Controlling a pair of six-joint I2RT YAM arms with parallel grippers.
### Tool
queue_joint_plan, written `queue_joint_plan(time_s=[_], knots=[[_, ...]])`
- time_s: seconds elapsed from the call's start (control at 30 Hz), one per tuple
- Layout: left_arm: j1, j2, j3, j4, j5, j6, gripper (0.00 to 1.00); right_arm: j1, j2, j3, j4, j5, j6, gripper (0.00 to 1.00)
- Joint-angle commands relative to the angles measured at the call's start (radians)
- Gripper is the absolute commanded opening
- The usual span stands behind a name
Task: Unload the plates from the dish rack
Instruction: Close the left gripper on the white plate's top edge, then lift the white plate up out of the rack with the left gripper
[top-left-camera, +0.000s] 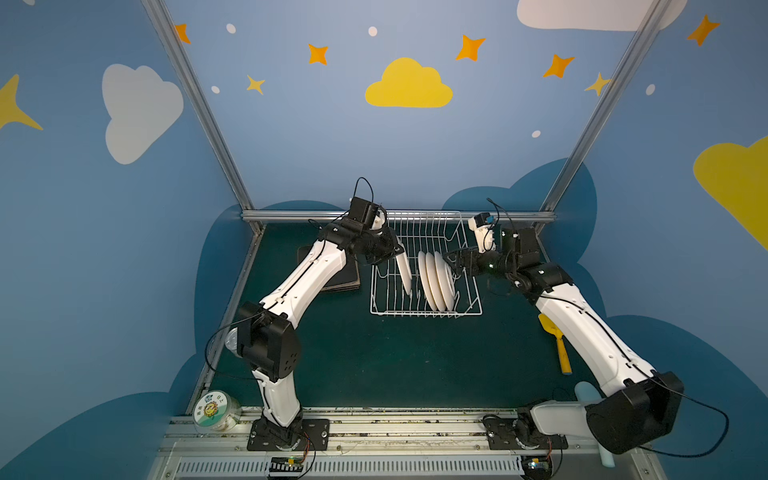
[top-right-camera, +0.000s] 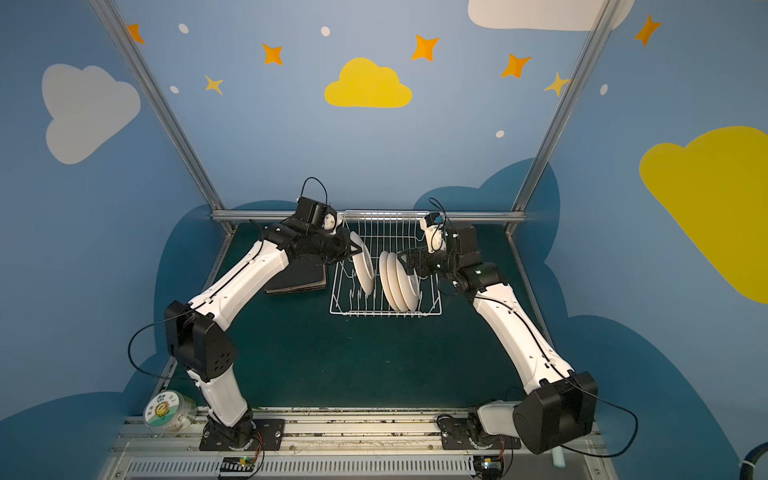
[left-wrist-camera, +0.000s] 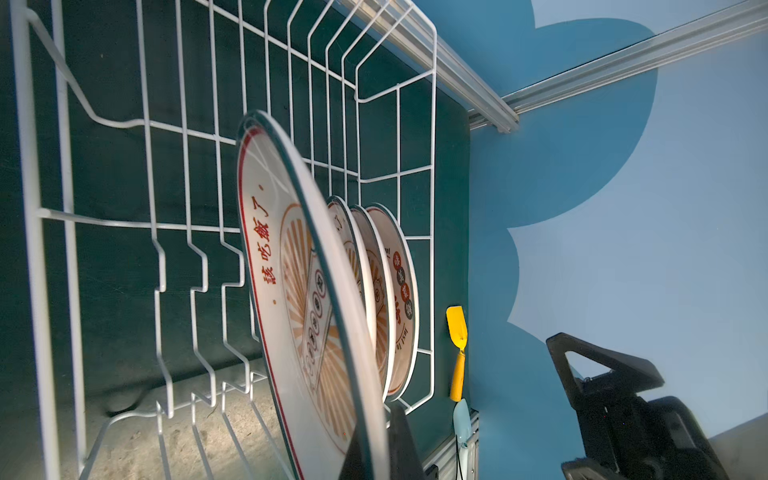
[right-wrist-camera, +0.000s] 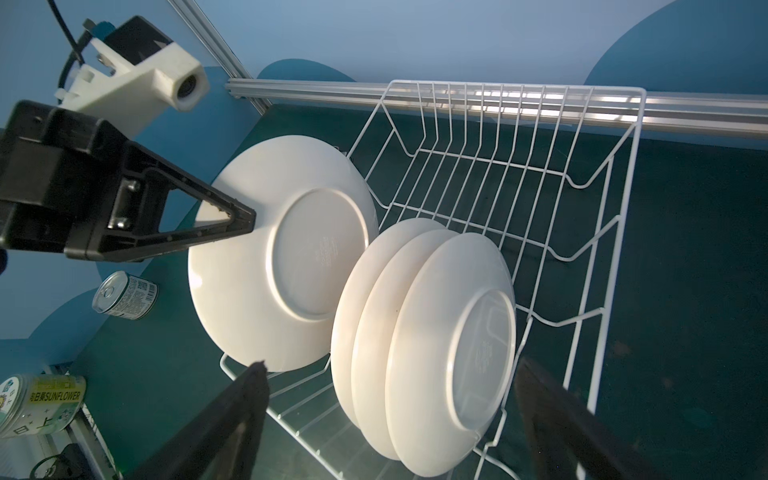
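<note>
The white wire dish rack (top-left-camera: 426, 311) (top-right-camera: 386, 313) stands at the back of the table. My left gripper (top-left-camera: 394, 254) (left-wrist-camera: 374, 451) is shut on the rim of a round cream plate (top-left-camera: 405, 274) (top-right-camera: 363, 270) (left-wrist-camera: 291, 270) (right-wrist-camera: 266, 257), which stands tilted in the rack's left part. Three more round plates (top-left-camera: 436, 284) (top-right-camera: 399, 286) (right-wrist-camera: 436, 332) stand close together in the tines to its right. My right gripper (top-left-camera: 451, 262) (right-wrist-camera: 390, 370) is open just right of them, its fingers either side of the three without touching. A stack of black-backed square plates (top-left-camera: 340, 282) lies left of the rack.
A yellow spatula (top-left-camera: 557, 345) (left-wrist-camera: 457, 345) and a pale blue spatula (top-left-camera: 586, 392) lie under the right arm. The sunflower-label tub (top-left-camera: 216, 411) (right-wrist-camera: 37, 399) sits at the front left and a tin can (right-wrist-camera: 124, 295) stands upright. An aluminium rail (top-left-camera: 399, 216) runs behind the rack.
</note>
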Motion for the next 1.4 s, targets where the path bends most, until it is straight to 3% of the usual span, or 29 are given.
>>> queue_joint_plan(time_s=[0.0,0.13,0.47,0.67,0.83,1.07,1.23,1.37], knots=[[0.016,-0.065,0.005,0.024,0.005,0.023,0.03,-0.004,0.009,0.021,0.023,-0.018,0.014,0.92],[0.032,-0.087,0.012,0.075,0.044,0.086,0.03,-0.006,0.016,0.038,0.022,-0.032,0.027,0.92],[0.023,-0.138,0.081,0.036,-0.045,0.584,0.03,-0.076,0.05,0.121,0.023,-0.173,0.214,0.92],[-0.053,-0.215,-0.03,0.13,-0.252,0.923,0.03,-0.113,0.08,0.16,0.07,-0.279,0.355,0.92],[-0.122,-0.298,-0.207,0.296,-0.426,1.203,0.03,-0.125,0.104,0.184,0.146,-0.339,0.481,0.92],[-0.178,-0.353,-0.354,0.442,-0.584,1.486,0.03,-0.124,0.187,0.263,0.171,-0.39,0.597,0.92],[-0.232,-0.362,-0.451,0.59,-0.714,1.682,0.03,-0.106,0.254,0.327,0.099,-0.402,0.605,0.88],[-0.26,-0.357,-0.5,0.654,-0.743,1.802,0.03,-0.088,0.28,0.335,0.096,-0.392,0.617,0.85]])
